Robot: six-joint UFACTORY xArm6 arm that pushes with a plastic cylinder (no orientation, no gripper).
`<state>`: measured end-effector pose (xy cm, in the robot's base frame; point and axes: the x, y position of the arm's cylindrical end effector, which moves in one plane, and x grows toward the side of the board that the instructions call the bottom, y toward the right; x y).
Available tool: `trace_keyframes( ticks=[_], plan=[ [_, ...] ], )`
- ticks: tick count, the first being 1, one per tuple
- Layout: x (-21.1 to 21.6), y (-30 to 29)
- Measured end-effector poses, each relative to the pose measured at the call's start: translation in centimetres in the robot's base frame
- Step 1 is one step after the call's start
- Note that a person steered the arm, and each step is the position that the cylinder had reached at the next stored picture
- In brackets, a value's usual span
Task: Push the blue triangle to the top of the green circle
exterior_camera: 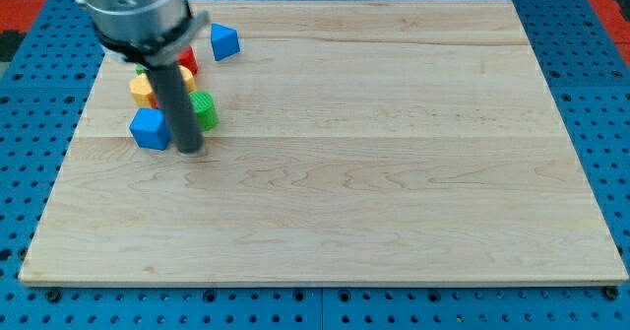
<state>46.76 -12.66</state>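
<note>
— Wooden board [394,153] is the biggest thing you have here, pale planks lying on a blue pegboard [30,123]. What do you see next on it?

— You see the arm's grey housing [138,15] at the view's top left, with the dark rod [177,103] dropping from it. You carry no claw at all, so nothing is clenched or grasped; my tip [191,149] rests on the wood, just right of the blue cube [150,129] and just below the green circle [203,109].

— Where is your task's block?

— Your blue triangle [224,41] sits near the board's top edge, right of the housing, apart from the cluster. The green circle lies below it and slightly to the view's left, partly behind the rod.

— And the rest of the cluster?

— You have a red block [187,60] tucked just under the housing, its shape hard to tell. Left of the rod a yellow block [144,91] shows, with another yellow block [185,77] peeking out on the rod's right; both are partly hidden. The blue cube sits just below the left yellow one, closest to my tip.
</note>
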Motion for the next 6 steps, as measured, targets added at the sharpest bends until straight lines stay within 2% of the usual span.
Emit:
trace_keyframes(
  ticks=[1, 2, 3, 4, 5, 6],
  plan=[
    [-3.0, 7.2],
    [-11.4, 9.4],
    [-20.6, 9.1],
    [-24.2, 5.3],
    [-22.9, 0.7],
    [-18.4, -0.4]
  ],
)
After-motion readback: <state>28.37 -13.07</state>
